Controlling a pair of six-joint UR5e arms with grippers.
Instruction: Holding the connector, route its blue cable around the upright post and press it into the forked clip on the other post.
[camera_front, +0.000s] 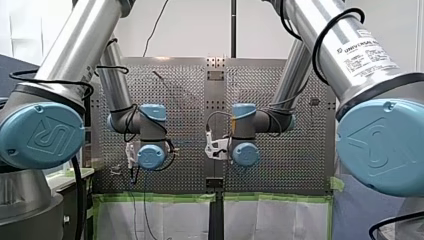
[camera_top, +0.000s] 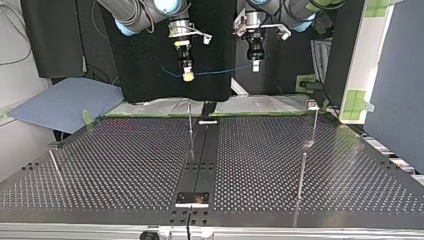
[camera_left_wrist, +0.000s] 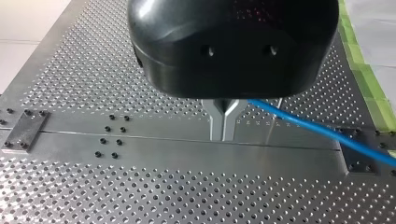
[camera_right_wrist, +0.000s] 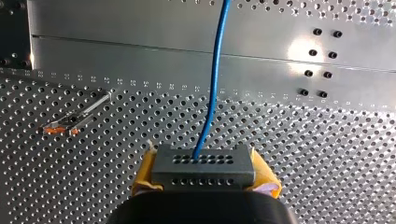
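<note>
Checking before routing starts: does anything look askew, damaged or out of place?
Nothing stands out. The connector sits squarely in my right gripper, and the blue cable runs smoothly from it to my left gripper, both above the table, not yet around any post.

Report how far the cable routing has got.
Done: my right gripper clamps the grey perforated connector block; my left gripper pinches its blue cable. In hand: cable stretched between them above the perforated table. Left: wrapping the thin metal post and clipping.

Grey connector, blue cable aloft
</note>
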